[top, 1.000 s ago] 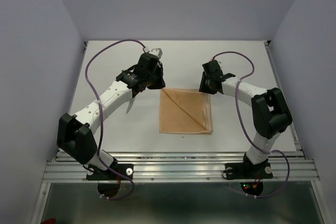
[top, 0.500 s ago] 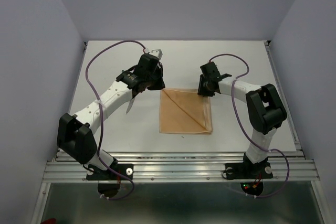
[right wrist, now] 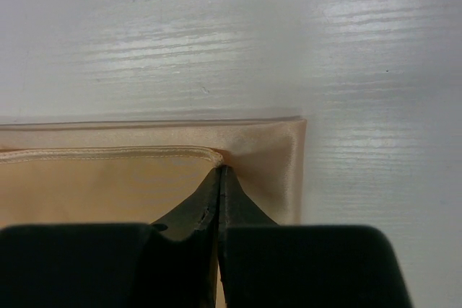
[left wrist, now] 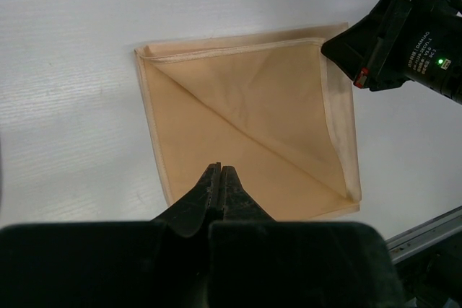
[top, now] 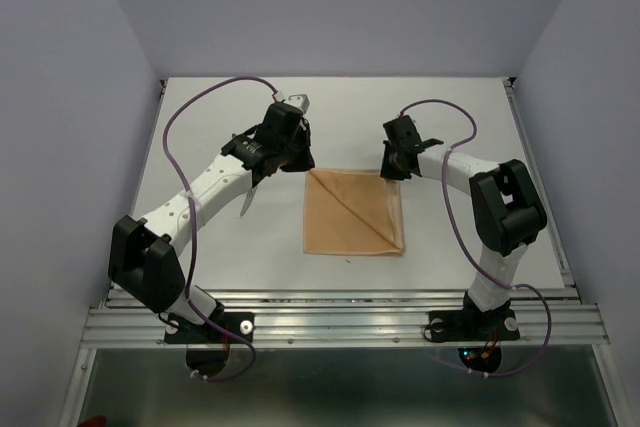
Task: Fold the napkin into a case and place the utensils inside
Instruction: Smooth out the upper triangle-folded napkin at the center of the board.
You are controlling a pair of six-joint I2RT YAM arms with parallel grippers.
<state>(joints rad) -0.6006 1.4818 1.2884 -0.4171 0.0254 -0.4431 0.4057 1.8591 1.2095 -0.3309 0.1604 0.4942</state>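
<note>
**Top external: right pincer nipped onto the napkin's far right corner**

I see the napkin (top: pixel 352 212) lying flat near the middle of the white table (top: pixel 450 107), with bare surface around all four of its sides. The widest room is beyond its far edge and off to its left. The strip on its near side, before the metal rail (top: pixel 340 322), is narrower.

My right gripper (right wrist: pixel 219 171) is down at the napkin's far right corner, its jaws pressed together on the hemmed tip of the upper layer. The cloth puckers slightly towards the tips.

My left gripper (left wrist: pixel 219 172) hangs above the napkin with its jaws closed on nothing. From overhead, that arm's head sits just off the napkin's far left corner.

The napkin is peach-tan, faintly glossy and folded to a square. A sharp diagonal crease runs from its far left corner to its near right one. A lower layer peeks out as a thin border along the far and right edges.
</note>
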